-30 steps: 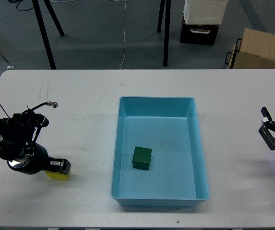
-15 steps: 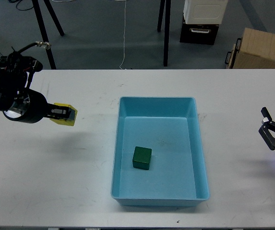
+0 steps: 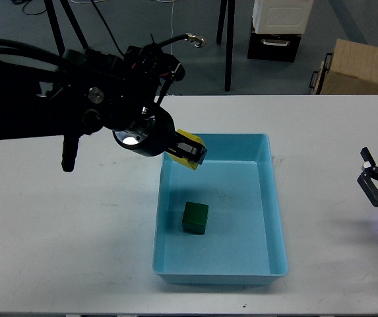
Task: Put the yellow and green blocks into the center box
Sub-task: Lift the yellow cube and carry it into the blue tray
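My left gripper [image 3: 192, 153] is shut on the yellow block [image 3: 187, 149] and holds it in the air over the back left part of the light blue box [image 3: 268, 198]. The green block [image 3: 195, 218] lies on the box floor, left of its middle, below and in front of the gripper. My right gripper [image 3: 373, 185] is open and empty near the table's right edge, well away from the box.
The white table [image 3: 76, 231] carries the box in its middle. Beyond the far edge stand black stand legs [image 3: 228, 46], a white-and-black case [image 3: 278, 30] and a wooden cabinet [image 3: 357, 66] on the floor.
My left arm has lifted the yellow block from the table's left front and carried it right, up over the box's back left corner. The right arm has not moved.
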Robot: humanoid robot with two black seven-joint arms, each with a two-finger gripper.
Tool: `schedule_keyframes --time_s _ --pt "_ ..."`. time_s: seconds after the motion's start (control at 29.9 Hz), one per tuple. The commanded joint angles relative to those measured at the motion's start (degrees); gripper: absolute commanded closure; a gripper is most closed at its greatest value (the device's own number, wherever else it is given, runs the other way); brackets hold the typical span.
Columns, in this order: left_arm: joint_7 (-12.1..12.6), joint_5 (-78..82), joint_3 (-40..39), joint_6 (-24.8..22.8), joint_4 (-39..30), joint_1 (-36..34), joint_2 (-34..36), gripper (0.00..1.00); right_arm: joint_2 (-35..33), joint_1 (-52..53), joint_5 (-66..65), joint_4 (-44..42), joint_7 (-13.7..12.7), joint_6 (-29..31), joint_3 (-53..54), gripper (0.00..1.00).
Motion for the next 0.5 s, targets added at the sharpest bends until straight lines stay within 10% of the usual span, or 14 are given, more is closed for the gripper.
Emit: schedule_keyframes --time_s 0.0,0.47 --pt "-0.1 -0.2 2.0 0.0 1.4 0.8 -5.9 0.94 -0.1 0.0 0.0 0.0 0.0 0.0 0.0 0.00" --pt "-9.6 -0.3 3.1 0.0 6.1 3.2 -11.3 0.21 -0.4 -0.3 0.0 0.1 0.0 0.0 0.1 0.00"
